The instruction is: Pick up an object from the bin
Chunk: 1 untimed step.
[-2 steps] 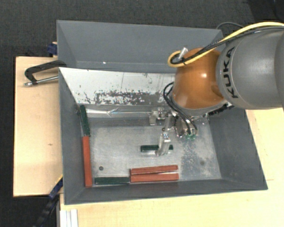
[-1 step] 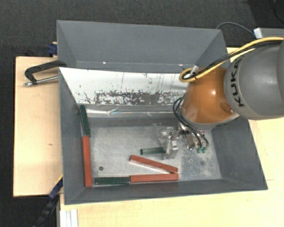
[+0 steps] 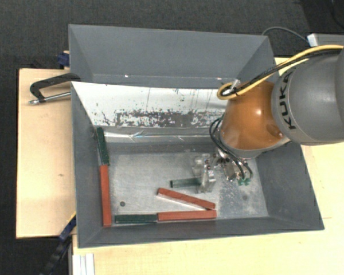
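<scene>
The pincer hangs low over the floor of the grey bin, right of its middle and under the arm's orange cover. I cannot tell how far open it is or whether it has hold of anything. Closest to it is a short dark green bar, lying flat just to its left in the view, with its right end running up to the pincer. Just in front of the pincer, toward the camera, a tilted red bar lies on the floor. Past that, a second red bar lies along the front wall, end to end with a second dark green bar. Well off to the pincer's left, a third red bar and a third dark green bar lie in line along the left wall. That makes three red and three green. The floor left of the short bar is open except for a small dark speck. Behind the pincer the floor is bare to the back wall, and the right wall stands near.
</scene>
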Tool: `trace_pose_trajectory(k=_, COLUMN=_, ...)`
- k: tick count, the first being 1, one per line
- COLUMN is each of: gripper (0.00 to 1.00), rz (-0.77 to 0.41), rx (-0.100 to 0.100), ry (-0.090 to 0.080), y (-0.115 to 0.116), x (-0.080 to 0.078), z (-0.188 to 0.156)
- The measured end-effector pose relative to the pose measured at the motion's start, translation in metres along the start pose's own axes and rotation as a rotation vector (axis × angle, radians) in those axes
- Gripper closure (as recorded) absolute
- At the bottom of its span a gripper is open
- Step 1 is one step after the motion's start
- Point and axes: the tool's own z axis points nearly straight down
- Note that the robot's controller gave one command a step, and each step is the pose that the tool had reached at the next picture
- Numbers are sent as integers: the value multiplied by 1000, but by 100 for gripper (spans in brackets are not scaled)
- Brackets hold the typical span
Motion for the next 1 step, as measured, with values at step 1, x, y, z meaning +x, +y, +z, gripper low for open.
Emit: trace_pose_trajectory(k=1, gripper=100, rz=93, rx=0, ry=-5, y=-10, x=-15, z=-134)
